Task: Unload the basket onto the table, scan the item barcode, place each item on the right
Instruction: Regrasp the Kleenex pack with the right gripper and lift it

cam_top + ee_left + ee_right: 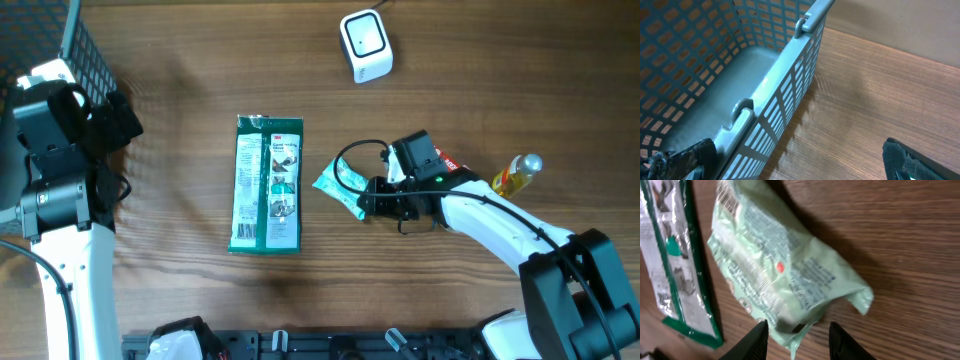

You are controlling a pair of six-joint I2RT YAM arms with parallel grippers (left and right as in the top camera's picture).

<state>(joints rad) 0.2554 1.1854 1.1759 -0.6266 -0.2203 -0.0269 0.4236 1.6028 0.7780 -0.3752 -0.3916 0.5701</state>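
A pale green crinkled packet (785, 265) lies on the wooden table, with a barcode near its far corner (727, 200). My right gripper (798, 326) hovers over the packet's near end. Its jaws stand apart on either side of that end: the left finger is at the packet's edge and the right finger is clear of it. Overhead, the packet (335, 188) sits just left of the right gripper (372, 198). The white scanner (365, 45) stands at the back of the table. My left gripper (800, 167) is wide open and empty beside the basket.
A long green-and-white foil package (267, 182) lies left of the packet. A yellow bottle (515, 175) lies at the right, behind the right arm. A grey mesh basket (765, 95) stands at the far left, under the left arm.
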